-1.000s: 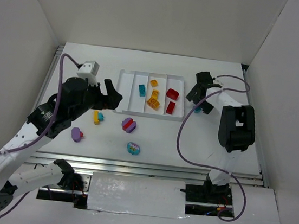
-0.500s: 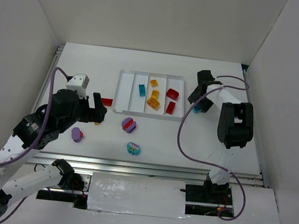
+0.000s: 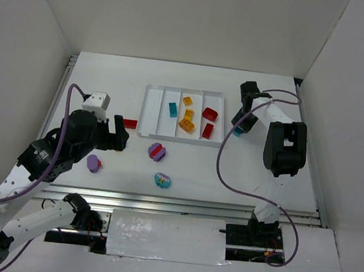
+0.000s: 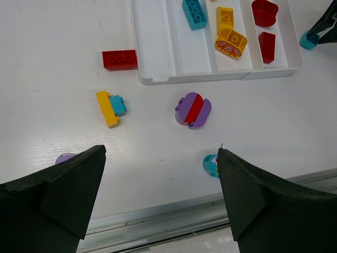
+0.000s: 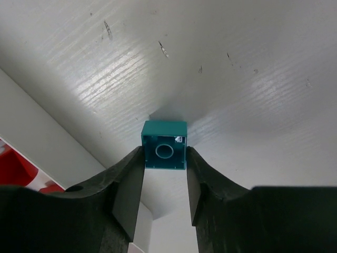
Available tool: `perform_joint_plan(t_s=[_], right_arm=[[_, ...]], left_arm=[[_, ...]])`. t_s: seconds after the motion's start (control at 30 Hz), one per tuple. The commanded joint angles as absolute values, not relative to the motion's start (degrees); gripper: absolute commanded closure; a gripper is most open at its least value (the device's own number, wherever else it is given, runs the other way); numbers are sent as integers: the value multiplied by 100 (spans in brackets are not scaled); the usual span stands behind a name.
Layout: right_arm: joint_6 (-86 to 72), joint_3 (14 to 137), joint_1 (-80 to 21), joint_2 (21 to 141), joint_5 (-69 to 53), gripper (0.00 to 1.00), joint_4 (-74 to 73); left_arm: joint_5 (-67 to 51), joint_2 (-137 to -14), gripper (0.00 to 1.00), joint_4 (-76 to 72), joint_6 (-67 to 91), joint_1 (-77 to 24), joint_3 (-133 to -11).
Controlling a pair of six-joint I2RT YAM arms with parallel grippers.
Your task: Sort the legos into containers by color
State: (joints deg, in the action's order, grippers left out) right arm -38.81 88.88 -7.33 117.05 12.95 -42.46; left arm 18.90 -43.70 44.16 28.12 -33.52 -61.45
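Note:
A small teal brick (image 5: 164, 145) lies on the table right of the white tray (image 3: 146, 112). My right gripper (image 5: 164, 155) is shut on it, one finger pressed to each side, and it still rests on the table (image 3: 237, 132). The tray's compartments hold a teal brick (image 3: 172, 109), orange bricks (image 3: 187, 120) and red bricks (image 3: 210, 113); the leftmost compartment is bare. My left gripper (image 4: 160, 153) hangs open over the front left. Loose legos lie below it: a red brick (image 4: 120, 59), a yellow-and-teal piece (image 4: 109, 107) and a purple-and-red round one (image 4: 193, 109).
A teal multicoloured round piece (image 3: 162, 180) and a purple piece (image 3: 93, 163) lie near the front metal rail (image 4: 174, 219). White walls close in the table on three sides. The tray's right wall (image 5: 31, 121) stands just left of my right fingers.
My right jaws have closed from wide open onto the teal brick. My left arm has drawn back from the tray's left side toward the front left, uncovering the red brick.

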Motion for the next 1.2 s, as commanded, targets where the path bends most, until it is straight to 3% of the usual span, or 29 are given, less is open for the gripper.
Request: perform_joint_plan(t_s=[0.0, 0.03, 0.07, 0.23, 0.33, 0.5, 0.57, 0.63, 0.8, 0.93, 1.03, 1.17], right_arm=[[-3753, 9105, -650, 11821, 1213, 56, -4561], [-3718, 9158, -650, 11847, 1204, 52, -4605], [-3709, 9210, -650, 11882, 1195, 41, -4710], [-3665, 9597, -659, 12129, 1187, 28, -5044], [-3674, 9633, -650, 12146, 1178, 29, -5080], [-3630, 9799, -633, 12260, 1160, 52, -5159], [-3560, 9861, -624, 12287, 1116, 71, -5177], [-3490, 9870, -624, 12287, 1107, 100, -5168], [-3603, 9248, -685, 11612, 1405, 100, -4642], [-3788, 8351, -1552, 10452, 1898, 100, -3825], [-3780, 8812, -2169, 10221, 2206, 100, -3876], [-3788, 10070, -3172, 11020, 2566, 100, -4649]], left_arm=[[1995, -4289, 0, 4184, 2575, -3366, -6082], [1986, -4280, 1, 4166, 2566, -3366, -6047], [1978, -4280, 0, 4157, 2558, -3375, -6021], [1864, -4298, 0, 4069, 2540, -3375, -5977], [1802, -4289, 0, 4025, 2514, -3340, -5977], [1749, -4236, 0, 4017, 2444, -3313, -5950], [1784, -4184, 0, 3999, 2426, -3313, -5906], [1819, -4157, 1, 3982, 2408, -3313, -5845], [2029, -4087, 1, 3937, 2487, -3191, -5731], [2522, -4078, 1, 4069, 2777, -2831, -5730], [2610, -4008, 0, 4069, 2892, -2479, -5704], [2496, -4008, 0, 4025, 2900, -2224, -5651]])
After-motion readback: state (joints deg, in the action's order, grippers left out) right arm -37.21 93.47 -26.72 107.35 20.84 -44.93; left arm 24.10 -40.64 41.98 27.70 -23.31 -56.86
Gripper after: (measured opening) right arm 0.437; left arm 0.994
